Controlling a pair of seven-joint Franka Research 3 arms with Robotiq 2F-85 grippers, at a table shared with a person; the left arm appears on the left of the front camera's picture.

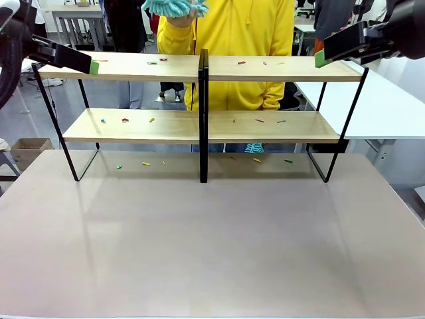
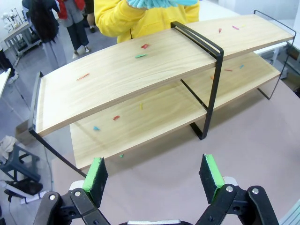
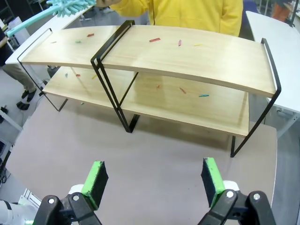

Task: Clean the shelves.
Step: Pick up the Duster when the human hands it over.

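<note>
The shelves (image 1: 133, 66) are a wide two-tier rack: two long light-wood boards in a thin black metal frame, split by a black centre upright. They stand along the far, 12 o'clock edge of the pale counter (image 1: 212, 252). Small coloured scraps (image 1: 241, 62) in red, green, yellow and blue lie scattered on both boards and on the counter beneath.

In the left wrist view, the left gripper (image 2: 154, 176) hangs over the counter with its green pads spread wide and nothing between them. The rack is at its 12 o'clock, well apart. The right gripper (image 3: 152, 180) is likewise spread and empty, with the rack at its 12 o'clock.

Behind the rack a person in a yellow hoodie (image 1: 232, 40) holds a teal duster (image 1: 174, 6) above the top board.
</note>
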